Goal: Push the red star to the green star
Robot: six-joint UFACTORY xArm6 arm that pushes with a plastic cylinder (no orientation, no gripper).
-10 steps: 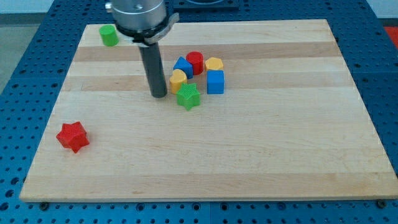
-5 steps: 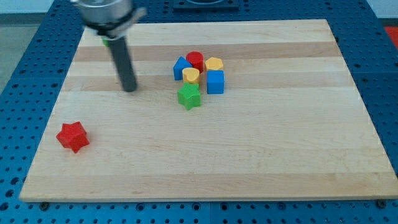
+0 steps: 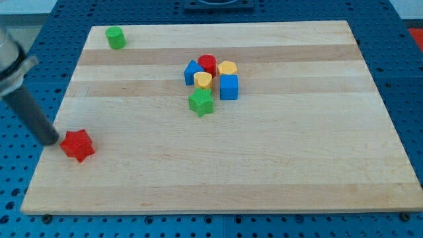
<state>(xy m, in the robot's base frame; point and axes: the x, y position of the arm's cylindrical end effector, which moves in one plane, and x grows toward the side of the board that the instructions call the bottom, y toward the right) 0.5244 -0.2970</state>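
Low on the left side of the frame, my tip [image 3: 50, 139] sits at the left edge of the wooden board [image 3: 297, 158], just beside the red star [image 3: 78, 145], on that block's left; whether the two actually touch I cannot tell. The rod is a plain dark stick with no claw on it, so there is nothing to spread or pinch. The green star [image 3: 200, 102] lies well apart, up near the middle of the frame, at the lower edge of a small cluster: a yellow heart [image 3: 203, 80] just above it, a blue cube [image 3: 229, 86] to its upper right, then a blue block [image 3: 193, 71], a red cylinder [image 3: 207, 64] and a yellow block [image 3: 227, 67] behind. A green cylinder [image 3: 115, 37] stands alone in the board's upper left corner.
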